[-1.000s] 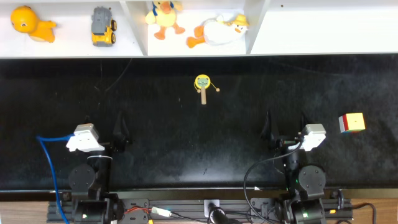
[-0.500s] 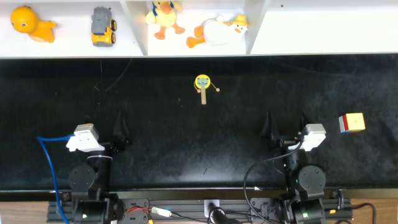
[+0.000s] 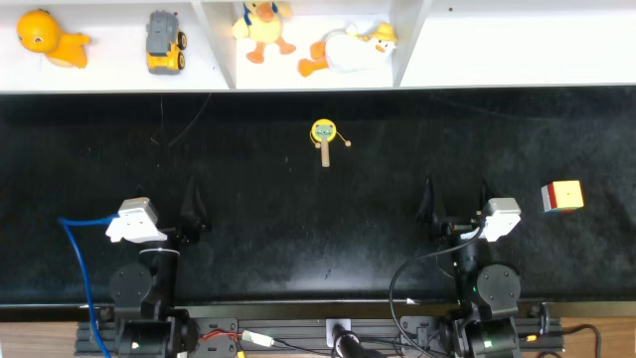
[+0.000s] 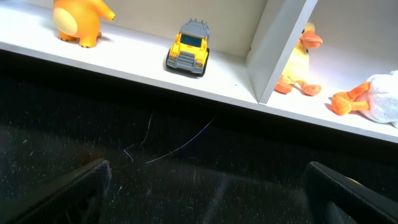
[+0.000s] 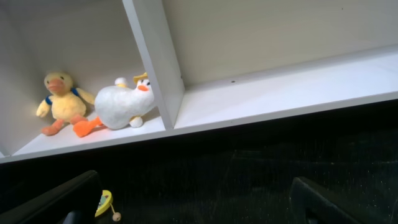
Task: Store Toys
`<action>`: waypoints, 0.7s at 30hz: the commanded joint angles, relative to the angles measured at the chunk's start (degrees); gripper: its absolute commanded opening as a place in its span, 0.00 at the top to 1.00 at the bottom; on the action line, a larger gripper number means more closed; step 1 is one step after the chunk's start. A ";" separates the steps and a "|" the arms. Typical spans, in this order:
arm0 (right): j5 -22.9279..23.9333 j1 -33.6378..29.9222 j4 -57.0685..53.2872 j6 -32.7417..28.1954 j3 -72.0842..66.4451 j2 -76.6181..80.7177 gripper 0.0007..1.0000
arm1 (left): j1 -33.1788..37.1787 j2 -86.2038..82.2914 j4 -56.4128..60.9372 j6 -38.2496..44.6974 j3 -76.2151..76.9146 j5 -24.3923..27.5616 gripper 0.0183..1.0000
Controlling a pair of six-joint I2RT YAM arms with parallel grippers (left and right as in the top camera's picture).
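Rattle [image 3: 324,132] centre, cube [image 3: 561,196] (far right) — both unheld

Your work surface [image 3: 298,229] is a black mat, smooth and slightly glossy, and it holds pale lint and specks. Shelf [image 3: 517,50] is smooth white board with a satin finish; it looks laminated or painted. Orange duck [image 4: 76,18] is smooth and glossy, plastic or vinyl. Toy truck [image 4: 188,48] is hard plastic, with a shiny yellow body and duller grey parts. Yellow duckling [image 5: 61,99] and white goose [image 5: 121,104] are fuzzy plush cloth, matt. Rattle drum [image 3: 324,134] has a bare wooden handle; its face looks printed. Cube [image 3: 561,196] is smooth plastic with a slight gloss.
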 commanded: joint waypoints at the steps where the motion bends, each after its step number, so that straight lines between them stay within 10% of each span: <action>1: 0.46 0.33 0.24 -0.39 -0.79 -0.48 0.00 | -0.31 -0.79 0.00 1.09 -0.52 0.15 0.00; 18: 0.37 0.33 1.16 -0.02 -0.79 -0.48 0.00 | -0.31 -0.79 0.00 1.09 -0.52 0.15 0.00; 21: -1.22 0.31 1.46 7.39 -0.76 -0.46 0.00 | -0.31 -0.79 0.00 1.09 -0.52 0.15 0.00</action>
